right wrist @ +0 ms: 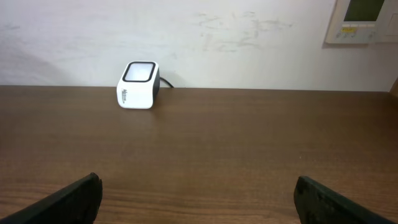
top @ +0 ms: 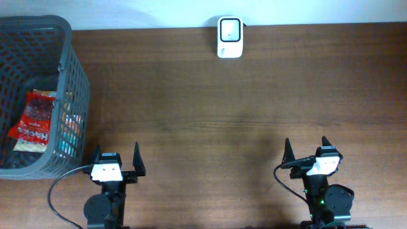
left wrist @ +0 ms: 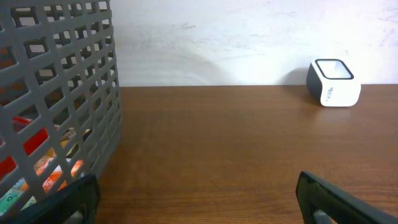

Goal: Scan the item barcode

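A red snack packet point(top: 35, 117) is lying inside a grey mesh basket point(top: 75, 76) at the far left of the worktop point(top: 210, 114). The basket's wall is standing between the packet and the left fingers point(top: 137, 160). A white scanner point(top: 229, 37) is sitting at the back edge, well apart. The left fingers and the right fingers point(top: 287, 151) are spread wide, holding nothing.

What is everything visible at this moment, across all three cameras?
table: one, dark brown wood, spans the view
basket: one, grey mesh, far left of the table
snack packet: one, red, lying inside the basket
second packet: one, multicoloured, beside the red one, mostly hidden
barcode scanner: one, white with dark face, far edge, centre
wall panel: one, beige, on the wall, upper right of the right wrist view
left gripper: one, black, open, empty, near edge
right gripper: one, black, open, empty, near edge
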